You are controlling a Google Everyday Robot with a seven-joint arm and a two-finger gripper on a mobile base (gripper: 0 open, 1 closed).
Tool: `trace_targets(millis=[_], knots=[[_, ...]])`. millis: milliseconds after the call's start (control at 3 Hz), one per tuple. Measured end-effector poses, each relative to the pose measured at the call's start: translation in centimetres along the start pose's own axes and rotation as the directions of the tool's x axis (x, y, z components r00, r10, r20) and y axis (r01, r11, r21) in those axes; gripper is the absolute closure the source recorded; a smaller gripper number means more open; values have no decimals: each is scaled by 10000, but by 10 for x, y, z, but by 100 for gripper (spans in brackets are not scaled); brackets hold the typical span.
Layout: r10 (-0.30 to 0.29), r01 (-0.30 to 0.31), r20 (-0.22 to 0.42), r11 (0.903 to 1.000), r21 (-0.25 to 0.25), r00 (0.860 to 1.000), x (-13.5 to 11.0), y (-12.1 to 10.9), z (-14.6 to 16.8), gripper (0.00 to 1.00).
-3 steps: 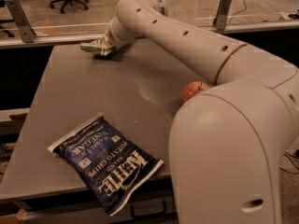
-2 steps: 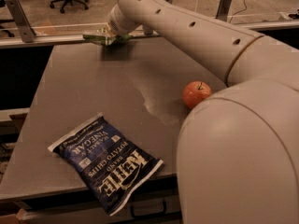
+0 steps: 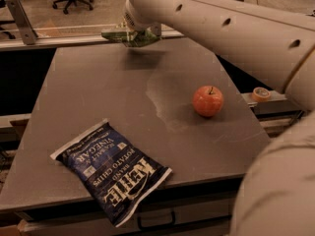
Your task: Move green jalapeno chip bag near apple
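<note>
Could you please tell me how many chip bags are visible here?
2. The green jalapeno chip bag is held in the gripper above the table at its far edge; the dark blue chip bag lies at the near left corner, overhanging. The arm may hide others.

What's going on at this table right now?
The gripper holds the green jalapeno chip bag just above the far edge of the table, casting a shadow on the surface below. The apple sits on the table's right side, well apart from that bag. A larger blue chip bag lies at the near edge. The move is not yet done.
</note>
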State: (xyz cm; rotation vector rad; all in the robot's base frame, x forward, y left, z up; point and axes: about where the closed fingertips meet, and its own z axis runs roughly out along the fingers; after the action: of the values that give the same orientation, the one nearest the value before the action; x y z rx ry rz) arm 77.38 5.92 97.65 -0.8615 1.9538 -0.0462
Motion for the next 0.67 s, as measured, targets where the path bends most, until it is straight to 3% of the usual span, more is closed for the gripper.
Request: trace_targets(millis=[333, 667], knots=[[604, -576, -604, 9972, 480, 9963, 29, 5, -27, 100], [1260, -1148, -1261, 9891, 926, 9840, 60, 11, -46, 100]])
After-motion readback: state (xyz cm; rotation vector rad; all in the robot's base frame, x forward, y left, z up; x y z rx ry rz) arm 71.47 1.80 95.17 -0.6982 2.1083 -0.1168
